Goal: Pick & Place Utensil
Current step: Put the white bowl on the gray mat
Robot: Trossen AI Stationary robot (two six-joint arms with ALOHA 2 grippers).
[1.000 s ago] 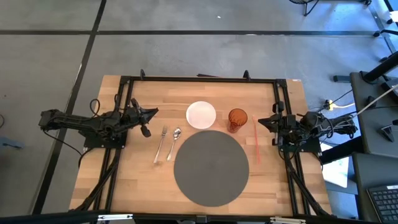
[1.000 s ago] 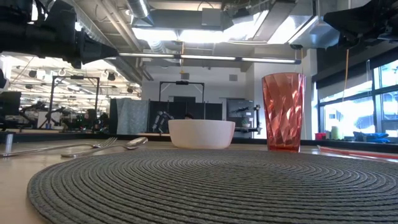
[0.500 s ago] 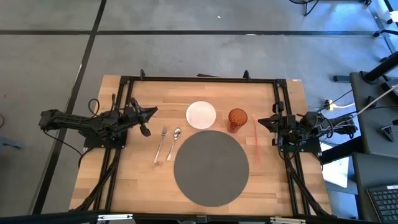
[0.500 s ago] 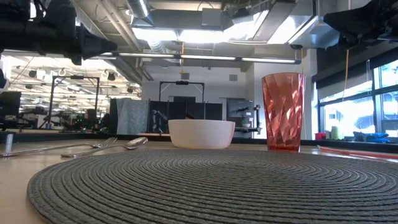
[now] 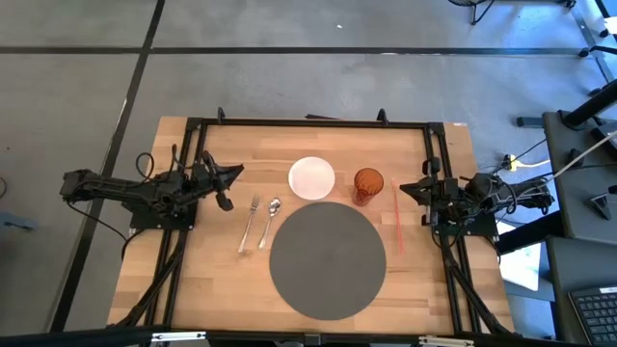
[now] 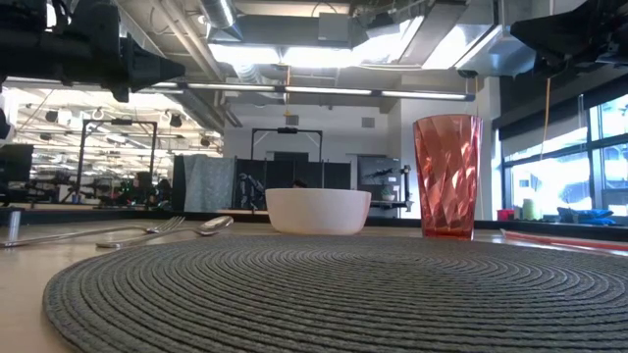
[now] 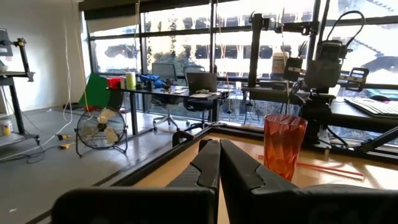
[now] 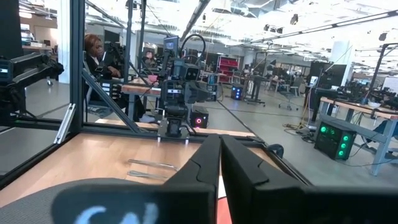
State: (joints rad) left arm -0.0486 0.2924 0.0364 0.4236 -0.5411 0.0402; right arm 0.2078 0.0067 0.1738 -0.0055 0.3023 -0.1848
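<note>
Fork (image 5: 251, 223) and spoon (image 5: 271, 221) lie side by side on the bare wood, touching nothing that grips, just off the edge of the round grey placemat (image 5: 327, 258); both sit ahead of and below the left gripper (image 5: 232, 173), near it but not under its tips. Judged from this, the pick has not begun: no utensil lifted, none placed, whole job left. Left gripper hangs above the table, fingers pressed together, empty. Right gripper (image 5: 403, 188) waits at the far side, also pressed together and empty, with the orange tumbler (image 5: 367, 185) just in front of its tips and a thin red stick (image 5: 396, 219), possibly a straw, lying beside it. White bowl (image 5: 312, 177) stands between the two grippers, nearer the left one's reach. High view alone gives the full layout and utensil spacing. Low view shows the utensils lying flat. Left wrist view shows the closed fingers (image 7: 206, 164) aimed at the tumbler, utensils out of frame; right wrist view catches the utensils far across the table and a seated person beyond it.
</note>
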